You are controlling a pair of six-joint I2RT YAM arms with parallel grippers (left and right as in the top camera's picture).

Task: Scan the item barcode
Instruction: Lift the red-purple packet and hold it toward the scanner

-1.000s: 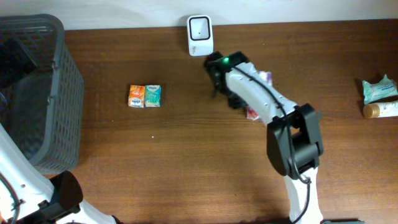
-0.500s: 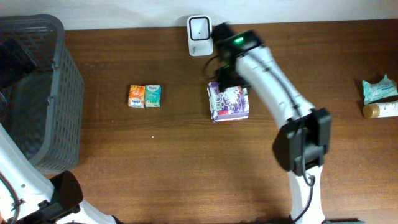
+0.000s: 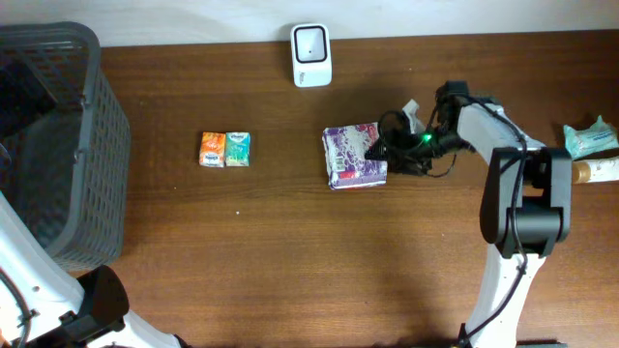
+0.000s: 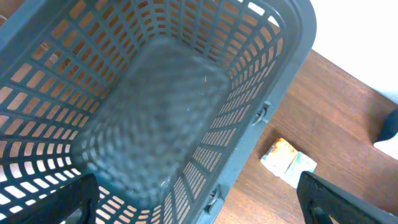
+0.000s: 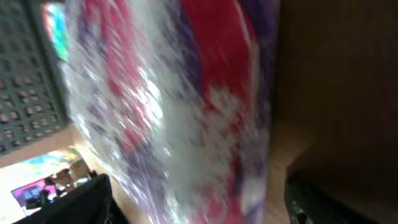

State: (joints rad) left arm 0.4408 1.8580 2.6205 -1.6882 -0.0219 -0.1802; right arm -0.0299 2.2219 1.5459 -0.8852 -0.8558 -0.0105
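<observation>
lying flat on the bench (image 3: 290, 242), purple packet (image 3: 354, 157) awaits pickup for scanning; right gripper (image 3: 385, 155) and left gripper (image 4: 199, 208) both spread open.

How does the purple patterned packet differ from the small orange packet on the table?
The purple packet is much larger than the orange packet. The purple one lies next to the right hand; the orange one touches a teal packet. Both lie flat on the wooden table.
</observation>
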